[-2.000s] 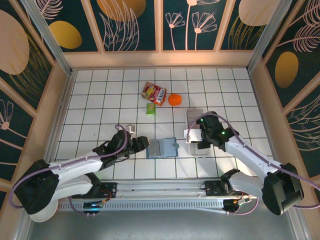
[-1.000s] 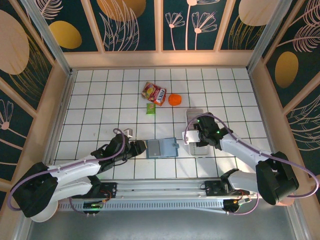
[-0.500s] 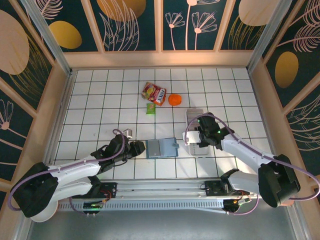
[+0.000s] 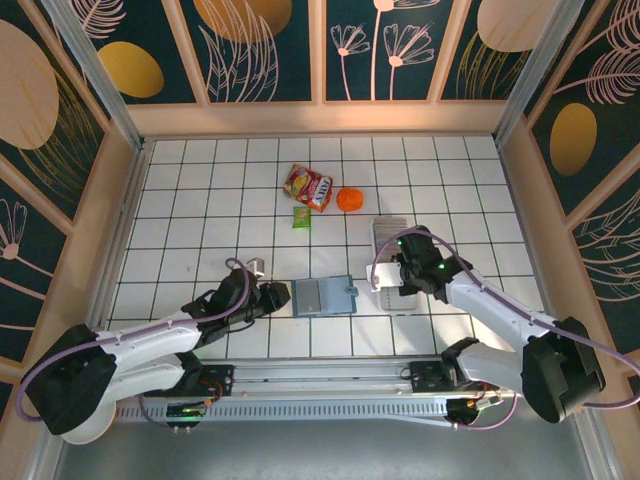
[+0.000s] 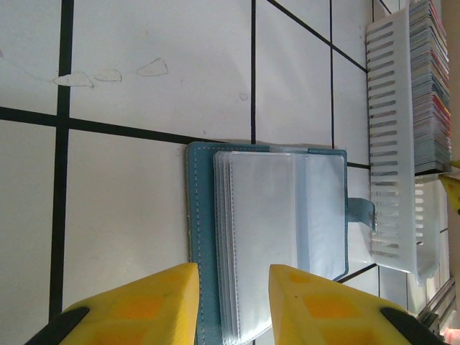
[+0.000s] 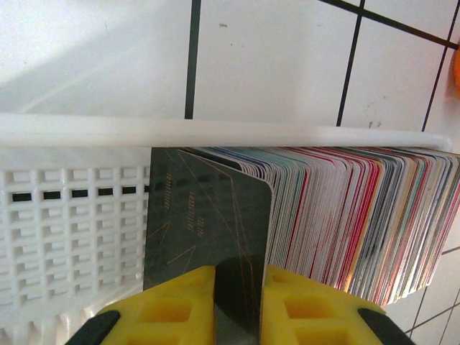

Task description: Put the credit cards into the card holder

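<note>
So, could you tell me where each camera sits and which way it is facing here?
Top external: above and behind the bases, looking down on the tiled table; the left arm and right arm show.
Left wrist: on the left arm, facing the open card holder on the table; the left fingers show at the bottom.
Right wrist: on the right arm, facing into the white tray; the right fingers are closing on a dark card.
Shared: both wrist views show the white tray of cards.

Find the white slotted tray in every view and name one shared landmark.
Top external: white tray right of centre, partly under the right arm.
Left wrist: along the right edge, beyond the card holder.
Right wrist: across the frame, rim uppermost.
Landmark: the credit cards standing packed in it.
</note>
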### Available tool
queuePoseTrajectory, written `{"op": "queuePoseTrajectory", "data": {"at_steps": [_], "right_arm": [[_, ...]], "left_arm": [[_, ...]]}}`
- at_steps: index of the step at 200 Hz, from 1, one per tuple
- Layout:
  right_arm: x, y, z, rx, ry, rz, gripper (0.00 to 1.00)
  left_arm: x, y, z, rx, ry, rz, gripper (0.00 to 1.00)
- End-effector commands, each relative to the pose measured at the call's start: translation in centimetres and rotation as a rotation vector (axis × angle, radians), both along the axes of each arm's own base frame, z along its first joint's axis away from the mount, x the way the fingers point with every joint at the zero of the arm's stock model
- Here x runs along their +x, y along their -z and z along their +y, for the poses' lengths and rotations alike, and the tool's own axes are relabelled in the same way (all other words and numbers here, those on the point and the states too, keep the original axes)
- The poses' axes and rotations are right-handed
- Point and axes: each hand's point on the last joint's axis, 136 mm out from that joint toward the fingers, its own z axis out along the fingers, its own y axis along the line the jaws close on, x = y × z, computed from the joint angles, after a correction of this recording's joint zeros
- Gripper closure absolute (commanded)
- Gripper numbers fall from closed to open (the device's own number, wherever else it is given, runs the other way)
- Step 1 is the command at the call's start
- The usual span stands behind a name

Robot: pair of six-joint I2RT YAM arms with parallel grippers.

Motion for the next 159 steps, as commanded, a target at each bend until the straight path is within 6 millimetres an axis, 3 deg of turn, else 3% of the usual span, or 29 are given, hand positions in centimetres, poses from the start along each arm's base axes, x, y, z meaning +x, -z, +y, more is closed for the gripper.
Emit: {"op": "queuePoseTrajectory", "data": {"at_steps": [1, 52, 81, 109, 123, 138, 159], "right_arm": [[1.5, -2.5, 0.5, 0.028, 0.013, -0.087, 0.85], [0.9, -3.9, 0.5, 0.047, 0.027, -0.082, 0.88], [-0.8, -4.7, 0.9, 0.075, 0.031, -0.023, 0.89], [-2.6, -6.1, 1.5, 0.123, 0.026, 0.004, 1.00], [-3.0, -7.8, 2.2, 0.179, 0.040, -0.017, 1.00], [-3.8, -10.7, 4.2, 0.327, 0.046, -0.029, 1.00], [-3.9, -16.1, 7.2, 0.661, 0.211, -0.007, 1.00]], "left_arm": [[-0.3, -0.3, -0.3, -0.016, 0.015, 0.004, 0.70], [-0.4, -0.8, 0.1, -0.021, 0.004, -0.011, 0.71], [-0.4, -1.1, 0.5, -0.013, -0.008, -0.019, 0.71], [-0.5, -1.4, 0.8, 0.003, -0.011, -0.019, 0.74], [-0.5, -1.4, 1.0, 0.016, -0.013, -0.019, 0.76], [-0.4, -1.7, 0.9, 0.005, -0.014, -0.024, 0.77], [-0.4, -1.9, 0.5, -0.023, -0.014, -0.018, 0.77]]}}
